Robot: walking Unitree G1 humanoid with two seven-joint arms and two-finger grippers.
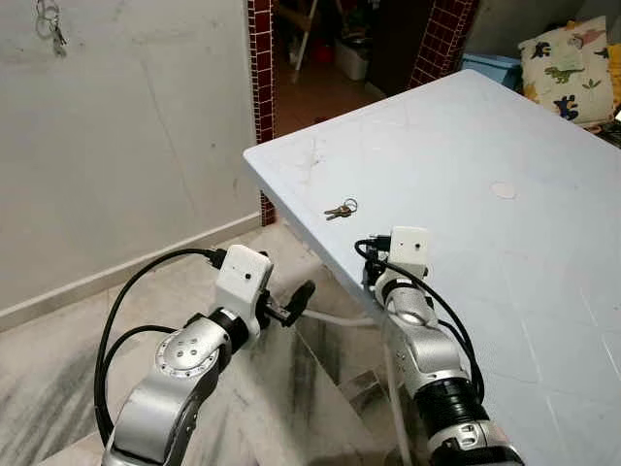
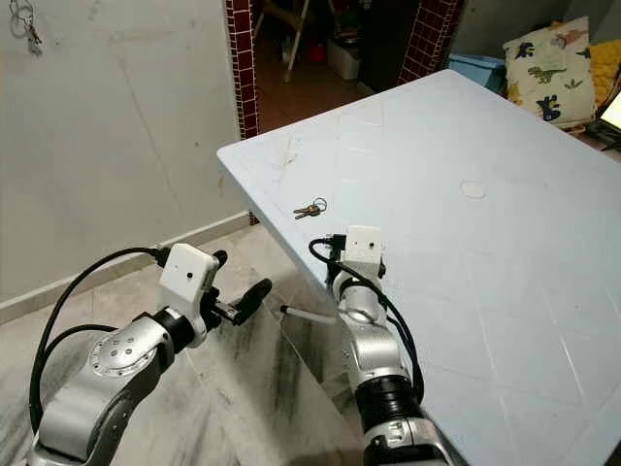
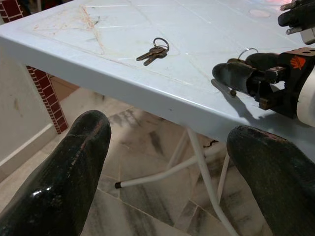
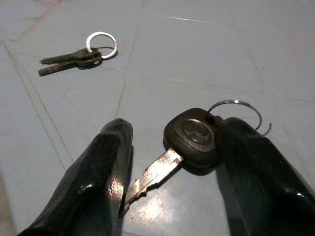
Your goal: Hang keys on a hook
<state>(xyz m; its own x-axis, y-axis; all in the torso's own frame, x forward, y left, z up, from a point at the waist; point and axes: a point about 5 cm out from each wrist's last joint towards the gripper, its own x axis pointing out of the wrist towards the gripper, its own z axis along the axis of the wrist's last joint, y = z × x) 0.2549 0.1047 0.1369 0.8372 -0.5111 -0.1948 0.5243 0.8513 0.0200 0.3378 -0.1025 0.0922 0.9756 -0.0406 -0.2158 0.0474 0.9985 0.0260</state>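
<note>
A black-headed key (image 4: pixel 193 135) with a wire ring lies at the white table's (image 1: pixel 485 146) near edge. My right gripper (image 4: pixel 174 130) is open around it, the head against one finger and the blade tip against the other. A small bunch of keys (image 1: pixel 341 209) on a ring rests on the table just beyond. My left gripper (image 1: pixel 291 306) hangs open below and left of the table edge, over the floor. High on the grey wall at far left, another bunch of keys hangs from a hook (image 1: pixel 50 24).
White table legs (image 3: pixel 197 162) run under the near edge, above a marble floor. A red-tiled doorway (image 1: pixel 262 58) opens behind the table's far corner. A blue bin (image 1: pixel 490 68) and a dinosaur pillow (image 1: pixel 568 68) sit at the back right.
</note>
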